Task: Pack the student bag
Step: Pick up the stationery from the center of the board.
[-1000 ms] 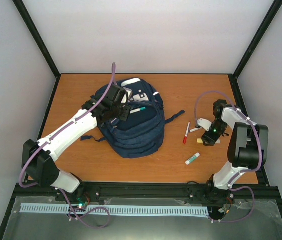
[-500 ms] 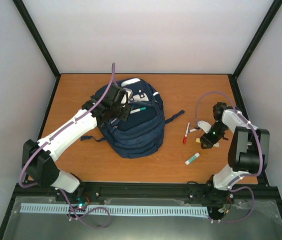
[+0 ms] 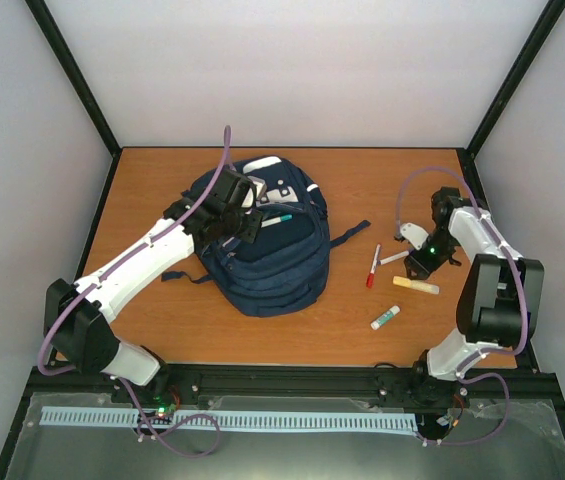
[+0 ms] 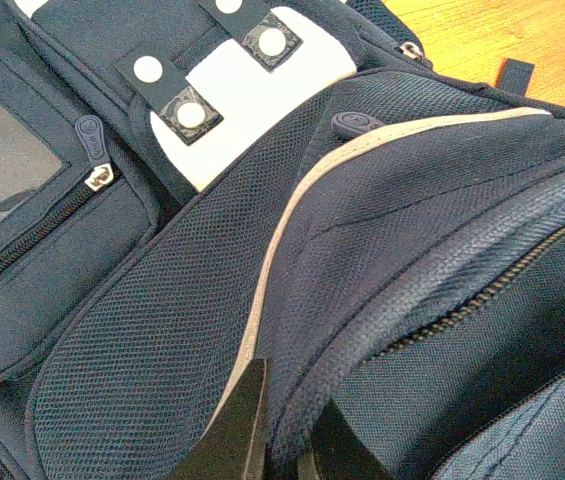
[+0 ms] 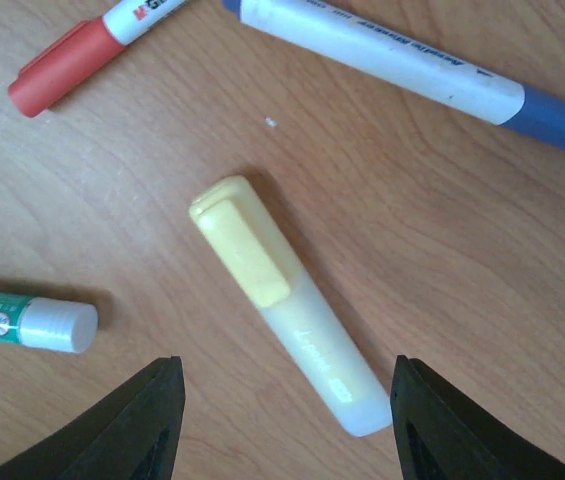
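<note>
Two wide-open jaws of the right gripper (image 5: 284, 385) straddle a yellow highlighter (image 5: 282, 300) and grip nothing. It lies skewed between them, so the wrist should square up before lowering and closing. A glue stick (image 5: 27, 322) sits just outside one jaw. A red marker (image 5: 62, 65) and a blue-capped marker (image 5: 392, 70) lie beyond the tips. The left gripper (image 4: 287, 435) is pinched shut on the student bag (image 4: 162, 330) at its pocket lip.

The student bag (image 4: 162, 330) overruns the left wrist view, while the right wrist view crops the red marker (image 5: 72, 58) and glue stick (image 5: 37, 322).
</note>
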`<action>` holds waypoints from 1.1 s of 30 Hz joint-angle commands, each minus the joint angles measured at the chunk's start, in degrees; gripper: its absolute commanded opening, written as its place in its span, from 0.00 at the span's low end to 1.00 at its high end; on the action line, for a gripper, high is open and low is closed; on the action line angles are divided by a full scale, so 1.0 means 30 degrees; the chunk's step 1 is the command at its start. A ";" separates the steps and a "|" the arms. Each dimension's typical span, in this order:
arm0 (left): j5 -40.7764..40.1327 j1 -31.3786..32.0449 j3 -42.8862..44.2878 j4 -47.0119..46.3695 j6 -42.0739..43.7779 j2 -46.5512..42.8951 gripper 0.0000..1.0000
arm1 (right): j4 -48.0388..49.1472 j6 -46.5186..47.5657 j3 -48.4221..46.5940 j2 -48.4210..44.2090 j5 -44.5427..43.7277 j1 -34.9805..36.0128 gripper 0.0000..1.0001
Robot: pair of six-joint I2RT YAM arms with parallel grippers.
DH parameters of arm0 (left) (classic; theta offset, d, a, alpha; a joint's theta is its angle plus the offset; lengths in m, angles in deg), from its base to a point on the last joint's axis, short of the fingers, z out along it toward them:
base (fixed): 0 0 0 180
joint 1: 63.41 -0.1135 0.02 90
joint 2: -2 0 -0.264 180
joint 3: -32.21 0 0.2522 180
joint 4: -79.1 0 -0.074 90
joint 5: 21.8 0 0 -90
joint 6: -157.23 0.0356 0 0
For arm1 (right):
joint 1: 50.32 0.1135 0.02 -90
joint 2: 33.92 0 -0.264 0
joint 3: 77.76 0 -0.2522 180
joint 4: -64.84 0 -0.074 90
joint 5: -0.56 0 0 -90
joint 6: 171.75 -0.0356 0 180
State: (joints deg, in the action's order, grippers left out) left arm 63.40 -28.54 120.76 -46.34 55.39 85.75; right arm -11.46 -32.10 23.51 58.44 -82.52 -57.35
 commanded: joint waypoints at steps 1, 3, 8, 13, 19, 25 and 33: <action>-0.0095 -0.0111 0.1373 -0.0527 -0.0684 -0.0505 0.01 | -0.0147 -0.0151 -0.0665 0.1126 -0.0234 0.0232 0.59; -0.0165 -0.0111 0.1356 -0.0508 -0.0670 -0.0560 0.01 | 0.0372 0.0030 -0.0377 0.1288 -0.0668 0.0573 0.59; -0.0072 -0.0112 0.1340 -0.0513 -0.0569 -0.0575 0.01 | 0.1363 0.0215 0.0370 0.1976 -0.1517 0.0932 0.62; -0.0075 -0.0111 0.1351 -0.0484 -0.0528 -0.0585 0.01 | 0.2544 0.0208 0.1458 0.2276 -0.2706 0.1175 0.62; -0.0027 -0.0111 0.1373 -0.0474 -0.0475 -0.0502 0.01 | 0.3016 -0.0186 0.2160 0.2524 -0.2940 0.1374 0.53; -0.0100 -0.0111 0.1372 -0.0469 -0.0450 -0.0495 0.01 | 0.3123 -0.1050 0.2287 0.2675 -0.2672 0.1516 0.38; -0.0041 -0.0114 0.1388 -0.0398 -0.0449 -0.0478 0.01 | 0.3198 -0.1669 0.2264 0.2764 -0.2540 0.1887 0.24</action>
State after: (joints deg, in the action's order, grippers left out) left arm 63.51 -28.52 120.85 -46.23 55.42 85.72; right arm -2.44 -35.73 29.83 65.70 -90.50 -52.54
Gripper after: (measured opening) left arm 0.053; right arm 0.277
